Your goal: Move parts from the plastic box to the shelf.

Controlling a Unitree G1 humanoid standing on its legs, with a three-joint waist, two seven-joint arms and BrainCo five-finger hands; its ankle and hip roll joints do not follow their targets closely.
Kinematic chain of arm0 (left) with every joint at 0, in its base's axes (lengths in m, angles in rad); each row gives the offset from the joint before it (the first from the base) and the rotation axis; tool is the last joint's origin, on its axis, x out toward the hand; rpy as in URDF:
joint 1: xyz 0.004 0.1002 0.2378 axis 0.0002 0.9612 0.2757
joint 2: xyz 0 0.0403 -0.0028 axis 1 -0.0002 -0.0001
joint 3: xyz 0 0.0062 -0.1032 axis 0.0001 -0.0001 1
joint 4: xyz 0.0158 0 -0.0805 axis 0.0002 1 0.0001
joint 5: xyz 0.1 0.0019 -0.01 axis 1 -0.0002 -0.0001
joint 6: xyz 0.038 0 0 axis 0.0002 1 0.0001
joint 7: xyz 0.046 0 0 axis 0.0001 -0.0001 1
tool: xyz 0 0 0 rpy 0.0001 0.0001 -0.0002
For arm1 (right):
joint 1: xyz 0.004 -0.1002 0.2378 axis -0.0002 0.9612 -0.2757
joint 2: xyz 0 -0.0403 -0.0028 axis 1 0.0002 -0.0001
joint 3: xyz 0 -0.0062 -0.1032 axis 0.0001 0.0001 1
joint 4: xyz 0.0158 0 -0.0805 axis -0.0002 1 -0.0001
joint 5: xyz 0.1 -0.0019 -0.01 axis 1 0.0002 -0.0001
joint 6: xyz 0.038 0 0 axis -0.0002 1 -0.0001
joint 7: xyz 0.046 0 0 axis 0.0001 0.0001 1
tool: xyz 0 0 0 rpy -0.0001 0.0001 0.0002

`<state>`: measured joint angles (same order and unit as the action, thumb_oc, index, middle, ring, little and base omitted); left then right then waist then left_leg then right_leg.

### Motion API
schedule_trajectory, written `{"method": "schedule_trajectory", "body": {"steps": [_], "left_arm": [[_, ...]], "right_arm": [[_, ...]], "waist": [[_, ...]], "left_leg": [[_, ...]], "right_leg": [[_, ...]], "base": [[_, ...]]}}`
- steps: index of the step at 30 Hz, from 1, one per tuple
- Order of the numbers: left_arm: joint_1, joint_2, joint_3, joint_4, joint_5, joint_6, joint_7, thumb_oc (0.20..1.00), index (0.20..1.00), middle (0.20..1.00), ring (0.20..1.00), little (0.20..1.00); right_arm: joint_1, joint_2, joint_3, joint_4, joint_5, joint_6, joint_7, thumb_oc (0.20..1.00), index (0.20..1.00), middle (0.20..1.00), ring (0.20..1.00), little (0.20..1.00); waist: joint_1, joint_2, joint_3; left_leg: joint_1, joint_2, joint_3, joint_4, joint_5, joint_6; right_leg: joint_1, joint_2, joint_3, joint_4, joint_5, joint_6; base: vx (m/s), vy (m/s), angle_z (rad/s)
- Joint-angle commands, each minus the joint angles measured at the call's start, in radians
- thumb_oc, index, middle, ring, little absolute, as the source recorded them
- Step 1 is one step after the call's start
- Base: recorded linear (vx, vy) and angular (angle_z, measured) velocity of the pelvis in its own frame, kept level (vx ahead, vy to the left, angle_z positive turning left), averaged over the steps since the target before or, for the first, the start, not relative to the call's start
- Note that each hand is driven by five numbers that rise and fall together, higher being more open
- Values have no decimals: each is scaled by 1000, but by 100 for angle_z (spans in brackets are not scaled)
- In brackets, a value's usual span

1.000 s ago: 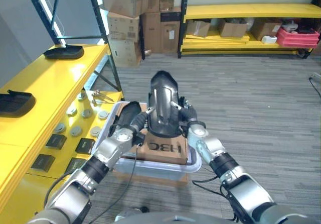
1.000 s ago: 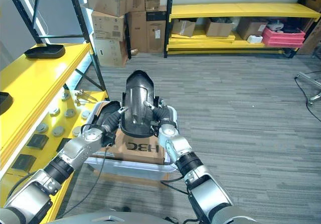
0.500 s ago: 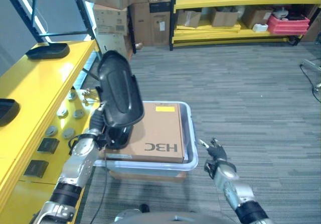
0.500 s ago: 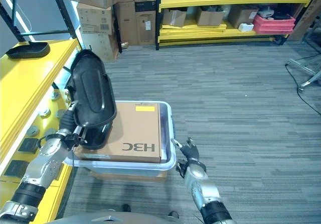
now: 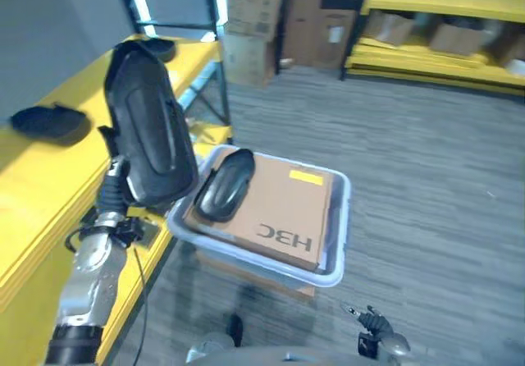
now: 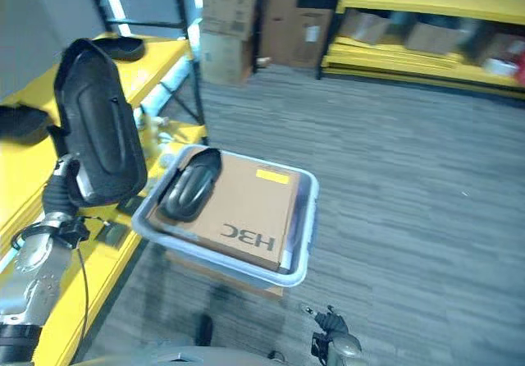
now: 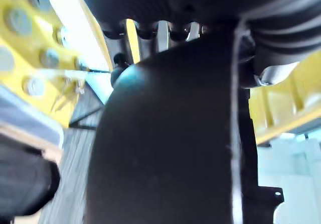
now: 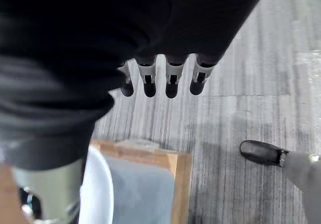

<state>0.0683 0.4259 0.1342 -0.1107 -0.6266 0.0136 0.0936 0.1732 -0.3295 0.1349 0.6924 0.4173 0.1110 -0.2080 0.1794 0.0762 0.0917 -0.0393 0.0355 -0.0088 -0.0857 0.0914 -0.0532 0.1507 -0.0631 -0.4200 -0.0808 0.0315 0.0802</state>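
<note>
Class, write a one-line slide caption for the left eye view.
The left hand lifts a large black part toward the yellow shelf; a second black part lies in the plastic box.

Daylight-white glare pours in behind the yellow shelf, washing out the strip between its dark uprights. The grey carpet floor beyond the shelf is evenly lit and casts soft shadows under the plastic box. Both head views smear with motion blur, worst toward the far cardboard boxes. Close to the left wrist lens, the black part is a dark, unfocused mass against the blown-out shelf.
</note>
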Motion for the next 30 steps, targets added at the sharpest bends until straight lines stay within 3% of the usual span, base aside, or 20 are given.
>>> {"method": "schedule_trajectory", "body": {"steps": [1, 2, 5, 7, 9, 10, 16, 19, 20, 22, 24, 27, 28, 29, 30], "left_arm": [[-44, 45, 67, -49, -17, -105, -37, 200, 200, 200, 200, 200], [-46, 44, 62, -45, -17, -103, -46, 200, 200, 200, 200, 200], [-64, 37, 31, -26, 14, -129, -17, 200, 200, 200, 200, 200], [-67, 39, 21, -24, 29, -140, 11, 200, 200, 200, 200, 200], [-63, 45, 24, -30, 43, -150, 45, 200, 200, 200, 200, 200], [-44, 54, 53, -47, 71, -146, 66, 200, 200, 200, 200, 200], [-5, 82, 118, -68, 88, -116, 43, 200, 200, 200, 200, 200], [-2, 97, 127, -56, 90, -116, 23, 200, 200, 200, 200, 200], [-21, 112, 113, -28, 96, -126, 17, 200, 200, 200, 200, 200], [-30, 115, 103, -18, 99, -128, 19, 200, 200, 200, 200, 200], [-44, 129, 77, 0, 102, -140, 39, 200, 200, 200, 200, 200], [-64, 136, 56, 3, 104, -130, 58, 200, 200, 200, 200, 200], [-84, 138, 42, 0, 114, -117, 74, 200, 200, 200, 200, 200], [-119, 143, 15, 6, 123, -103, 96, 200, 200, 200, 200, 200], [-132, 146, 2, 9, 128, -99, 109, 200, 200, 200, 200, 200]], "right_arm": [[-5, 9, -11, -51, -20, -8, -37, 1000, 1000, 1000, 1000, 1000], [5, 9, -13, -51, -8, -13, -46, 1000, 1000, 1000, 1000, 1000], [20, 11, -1, -53, -12, -19, -56, 1000, 1000, 1000, 1000, 1000], [20, 8, 8, -49, -13, -25, -52, 1000, 1000, 1000, 1000, 1000], [17, 8, 23, -44, -28, -25, -46, 1000, 1000, 1000, 1000, 1000], [6, 13, 40, -38, -37, -12, -47, 1000, 1000, 1000, 1000, 1000], [-33, 41, 57, 7, -7, -6, -59, 1000, 1000, 1000, 1000, 1000], [-41, 55, 58, 10, 11, -5, -78, 1000, 1000, 1000, 1000, 1000], [-34, 68, 52, 2, 11, -2, -89, 1000, 1000, 1000, 1000, 1000], [-28, 70, 48, 1, 10, -7, -89, 1000, 1000, 1000, 1000, 1000], [-19, 73, 38, 4, -3, -13, -82, 1000, 1000, 1000, 1000, 1000], [-17, 66, 30, 22, -20, -25, -58, 1000, 1000, 1000, 1000, 1000], [-22, 61, 25, 41, -25, -39, -45, 1000, 1000, 1000, 1000, 1000], [-31, 55, 11, 79, -24, -62, -22, 1000, 1000, 1000, 1000, 1000], [-35, 53, 4, 94, -23, -72, -14, 1000, 1000, 1000, 1000, 1000]], "waist": [[-9, -36, -6], [-20, -37, -7], [-52, -34, 5], [-56, -34, 10], [-45, -33, 16], [-17, -31, 17], [42, -35, -4], [57, -36, -13], [45, -32, -14], [35, -31, -11], [-22, -11, 16], [-61, -5, 37], [-78, -5, 49], [-102, -27, 63], [-114, -39, 67]], "left_leg": [[-80, 92, 196, 21, 71, -68], [-76, 111, 252, 15, 72, -85], [-78, 151, 422, 25, 106, -92], [-81, 149, 449, 26, 111, -85], [-91, 134, 438, 30, 107, -75], [-101, 104, 410, 49, 86, -59], [-89, 19, 346, 96, -5, 5], [-86, -21, 316, 124, -40, 43], [-74, -66, 303, 148, -83, 98], [-71, -85, 297, 159, -103, 118], [-27, -115, 261, 153, -135, 155], [4, -118, 218, 144, -140, 148], [-1, -103, 209, 147, -128, 138], [12, -104, 170, 152, -143, 118], [16, -106, 152, 155, -152, 111]], "right_leg": [[-53, -65, 5, 32, -13, 65], [-42, -66, -18, 30, -21, 73], [-43, -71, -110, 65, -21, 70], [-48, -74, -129, 87, -27, 67], [-50, -77, -132, 107, -40, 61], [-42, -81, -130, 127, -64, 53], [-14, -115, -124, 190, -126, 55], [-17, -141, -108, 284, -156, 68], [-79, -221, -73, 520, -117, 100], [-121, -243, -42, 621, -104, 111], [-290, -238, 91, 888, -48, 124], [-378, -200, 177, 852, -17, 112], [-392, -180, 197, 733, 24, 89], [-370, -173, 246, 490, 63, 93], [-362, -173, 272, 390, 87, 99]], "base": [[2, 13, 170], [30, 28, 174], [7, 74, 176], [18, 115, 164], [142, 206, 101], [178, 193, 20], [209, 200, 20], [200, 233, 31], [200, 316, 54], [167, 272, 57], [153, 201, 75], [56, -67, 58], [103, -325, 43], [139, -401, 69], [232, -433, 93]]}}
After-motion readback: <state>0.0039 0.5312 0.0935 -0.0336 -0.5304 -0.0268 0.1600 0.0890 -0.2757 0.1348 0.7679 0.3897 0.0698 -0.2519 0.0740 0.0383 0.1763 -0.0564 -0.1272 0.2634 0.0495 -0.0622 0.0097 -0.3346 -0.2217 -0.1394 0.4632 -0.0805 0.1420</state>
